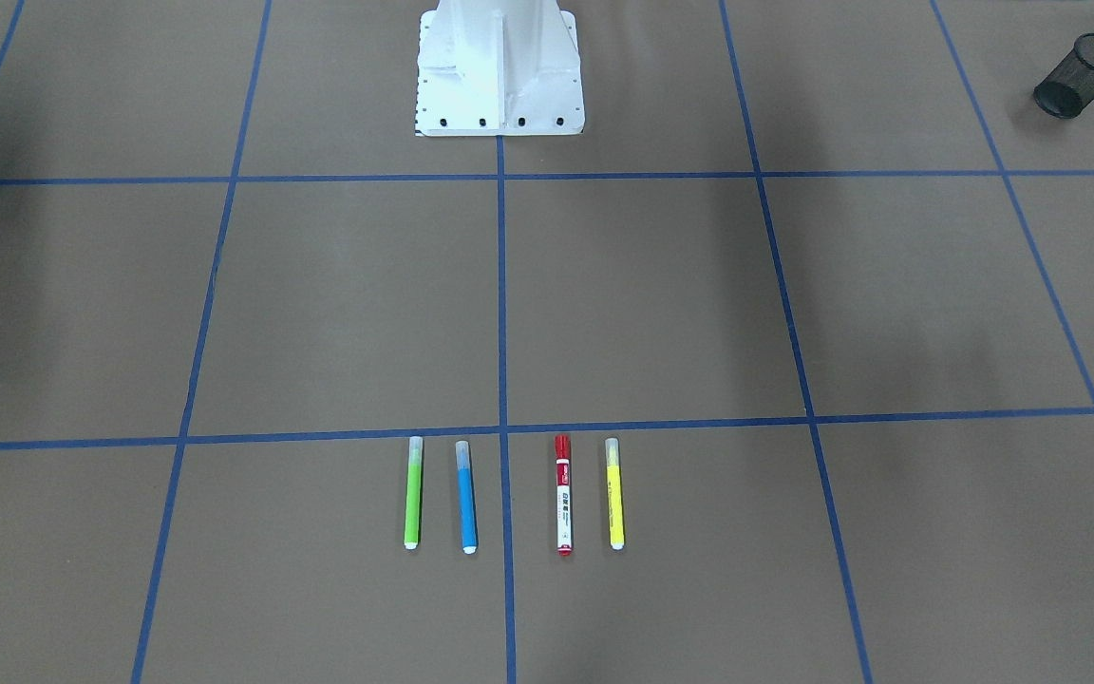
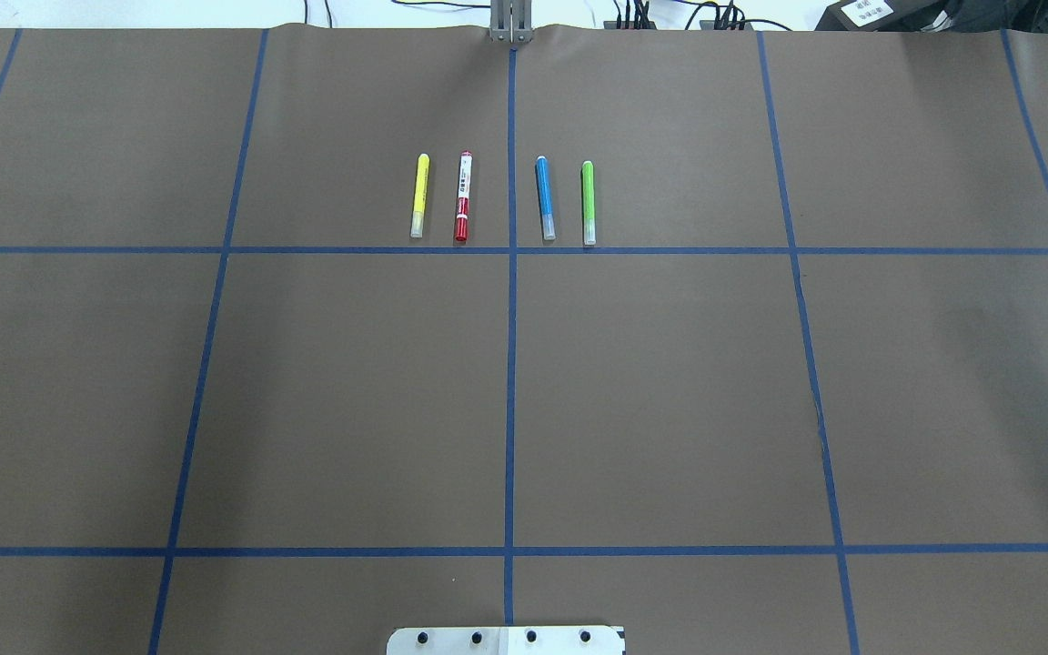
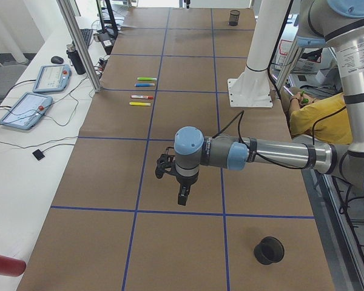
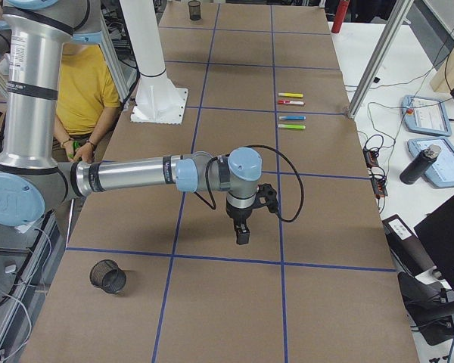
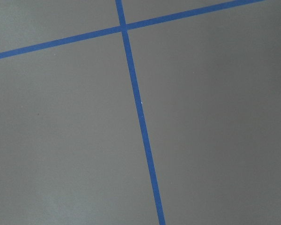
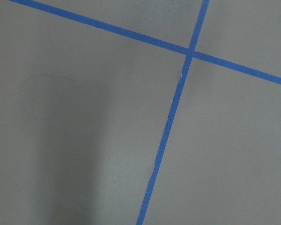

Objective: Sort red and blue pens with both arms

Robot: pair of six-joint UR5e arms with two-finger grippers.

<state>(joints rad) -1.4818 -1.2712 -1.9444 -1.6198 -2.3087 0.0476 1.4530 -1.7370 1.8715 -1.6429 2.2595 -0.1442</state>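
overhead exterior: brown surface (image 2: 351, 391) gridded in blue tape; landmark is the centre tape line (image 2: 511, 364).
- red marker (image 2: 462, 196): lies flat, parallel to the line, just beside it on the robot's left.
- blue marker (image 2: 544, 197): lies flat, parallel, just beside the line on the robot's right.
- yellow marker (image 2: 418, 196): outside the red one.
- green marker (image 2: 588, 202): outside the blue one.
- left gripper (image 3: 182, 197), right gripper (image 4: 243, 233): both well apart from the line, over bare surface, holding nothing; cannot tell whether the fingers are spread.

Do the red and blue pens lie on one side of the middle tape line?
No, the middle tape line runs between red pen and blue pen.
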